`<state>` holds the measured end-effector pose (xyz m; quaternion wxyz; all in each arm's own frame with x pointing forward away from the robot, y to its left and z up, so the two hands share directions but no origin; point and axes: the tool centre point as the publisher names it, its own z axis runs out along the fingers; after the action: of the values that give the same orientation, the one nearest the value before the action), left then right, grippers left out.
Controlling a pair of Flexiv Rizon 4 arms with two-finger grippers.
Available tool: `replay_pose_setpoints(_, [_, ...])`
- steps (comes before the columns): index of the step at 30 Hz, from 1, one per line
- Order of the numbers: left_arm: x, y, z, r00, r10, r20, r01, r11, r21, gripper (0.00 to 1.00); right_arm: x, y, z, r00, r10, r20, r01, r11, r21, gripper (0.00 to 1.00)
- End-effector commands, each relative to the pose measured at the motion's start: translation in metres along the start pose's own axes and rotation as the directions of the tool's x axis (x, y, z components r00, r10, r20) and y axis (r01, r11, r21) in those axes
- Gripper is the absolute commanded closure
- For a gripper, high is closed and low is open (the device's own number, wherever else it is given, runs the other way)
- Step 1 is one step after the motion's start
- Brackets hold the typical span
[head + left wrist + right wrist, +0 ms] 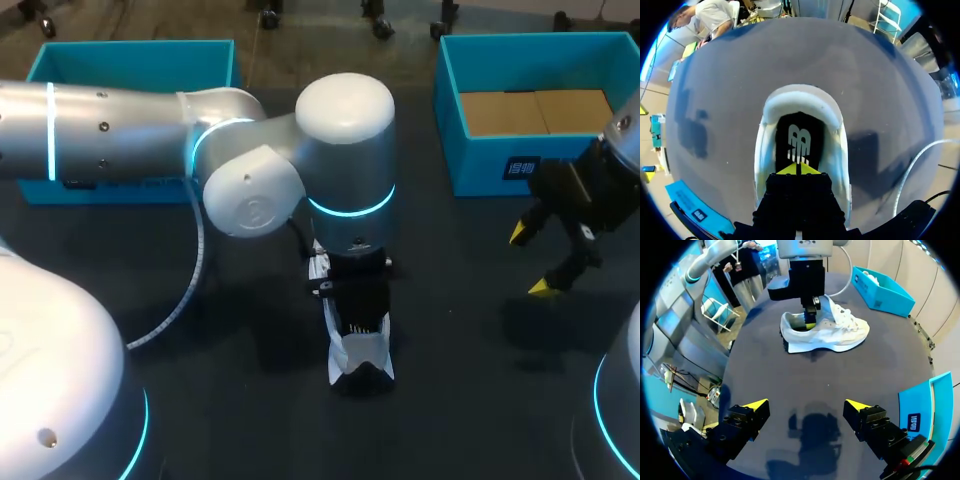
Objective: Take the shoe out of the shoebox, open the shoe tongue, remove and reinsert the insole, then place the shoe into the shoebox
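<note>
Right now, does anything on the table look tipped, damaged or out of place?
Nothing stands out. The white shoe stands upright on the table, dark insole inside; the left gripper is down in its opening, the right gripper hangs open, clear of it.

1. The left arm (345,130) hangs straight over the white shoe (360,360), closing off access from above.
2. Bare table (470,350) lies open between the shoe and the right gripper (530,260).
3. The blue shoebox (475,165) walls off the far right corner.
4. A cable (192,290) curves across the table left of the shoe.
</note>
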<state>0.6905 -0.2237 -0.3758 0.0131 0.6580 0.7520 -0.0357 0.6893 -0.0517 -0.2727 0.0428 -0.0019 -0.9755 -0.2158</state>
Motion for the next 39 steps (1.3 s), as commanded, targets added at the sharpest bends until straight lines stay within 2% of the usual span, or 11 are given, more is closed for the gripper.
replay_pose_setpoints(1, [-0.001, -0.002, -0.001, 1.0, -0.025, -0.005, 0.025, 0.999, -0.038, 1.0, 0.0, 0.001, 0.001, 1.0, 0.001, 0.0, -0.001, 1.0, 0.003, 0.0])
replay_pose_setpoints(4, [0.0, 0.004, -0.004, 0.999, -0.055, -0.004, 0.054, 0.997, -0.055, 0.79, 0.0, 0.001, 0.001, 1.0, 0.001, 0.0, -0.001, 1.0, 0.003, 0.0])
replay_pose_setpoints(5, [0.0, 0.006, -0.005, 0.998, -0.067, -0.003, 0.066, 0.996, -0.059, 0.75, 0.0, 0.001, 0.001, 1.0, 0.001, 0.0, -0.001, 1.0, 0.003, 0.0])
replay_pose_setpoints(8, [-0.001, 0.013, -0.008, 0.995, -0.096, -0.004, 0.096, 0.993, -0.071, 0.5, 0.0, 0.001, 0.001, 1.0, 0.001, 0.0, -0.001, 1.0, 0.003, 0.0])
replay_pose_setpoints(12, [-0.001, 0.019, -0.009, 0.993, -0.115, -0.014, 0.114, 0.991, -0.069, 0.13, 0.0, 0.001, 0.001, 1.0, 0.001, 0.0, -0.001, 1.0, 0.003, 0.0])
replay_pose_setpoints(14, [0.001, 0.021, -0.01, 0.992, -0.128, -0.021, 0.126, 0.99, -0.064, 0.01, 0.0, 0.001, 0.001, 1.0, 0.001, 0.0, -0.001, 1.0, 0.003, 0.0])
replay_pose_setpoints(22, [0.008, 0.016, -0.011, 0.991, -0.128, -0.041, 0.126, 0.991, -0.047, 0.0, 0.0, 0.001, 0.001, 1.0, 0.001, 0.0, -0.001, 1.0, 0.003, 0.0])
replay_pose_setpoints(31, [0.001, 0.015, -0.014, 0.995, -0.094, -0.023, 0.093, 0.995, -0.02, 0.0, 0.0, 0.001, 0.001, 1.0, 0.001, 0.0, -0.001, 1.0, 0.003, 0.0])
replay_pose_setpoints(39, [0.002, 0.015, -0.024, 0.998, -0.07, -0.008, 0.069, 0.998, -0.006, 0.0, 0.0, 0.001, 0.001, 1.0, 0.001, 0.0, -0.001, 1.0, 0.003, 0.0])
